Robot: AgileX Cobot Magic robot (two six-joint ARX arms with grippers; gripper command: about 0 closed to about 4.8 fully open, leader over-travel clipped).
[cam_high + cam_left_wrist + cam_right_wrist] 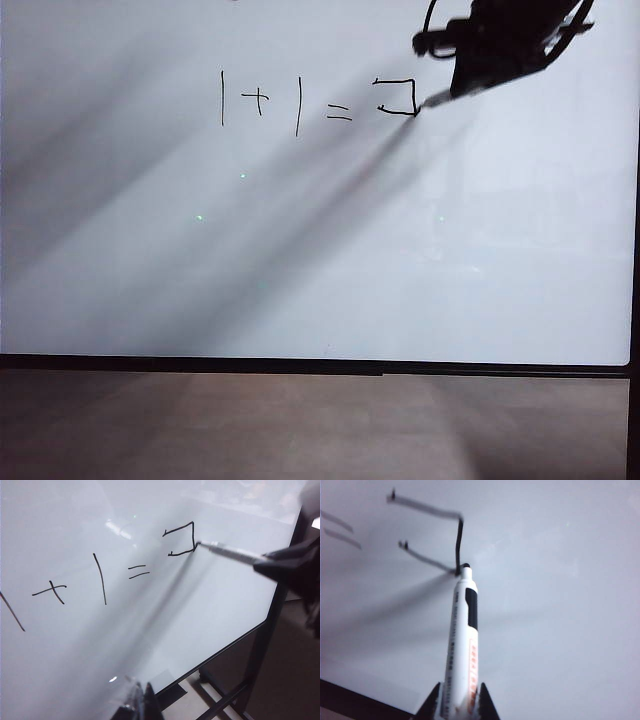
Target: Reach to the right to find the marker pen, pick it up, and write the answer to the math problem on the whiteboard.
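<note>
The whiteboard (300, 260) fills the exterior view. The math problem (285, 102) reads one plus one equals in thin black strokes. To its right stands the answer (397, 96), a boxy figure with a top stroke, a right side and a bottom stroke. My right gripper (460, 687) is shut on the marker pen (465, 640), a white barrel with a dark tip. The tip touches the figure's lower right corner (462, 567). In the exterior view this gripper (480, 60) hangs at the upper right. My left gripper (142, 700) hovers outside the exterior view, fingers together, holding nothing.
A thin black rim (300, 364) closes the board's lower edge, with a brown surface (300, 430) below it. In the left wrist view the board's dark stand frame (260, 650) runs down past its corner. Long arm shadows cross the board.
</note>
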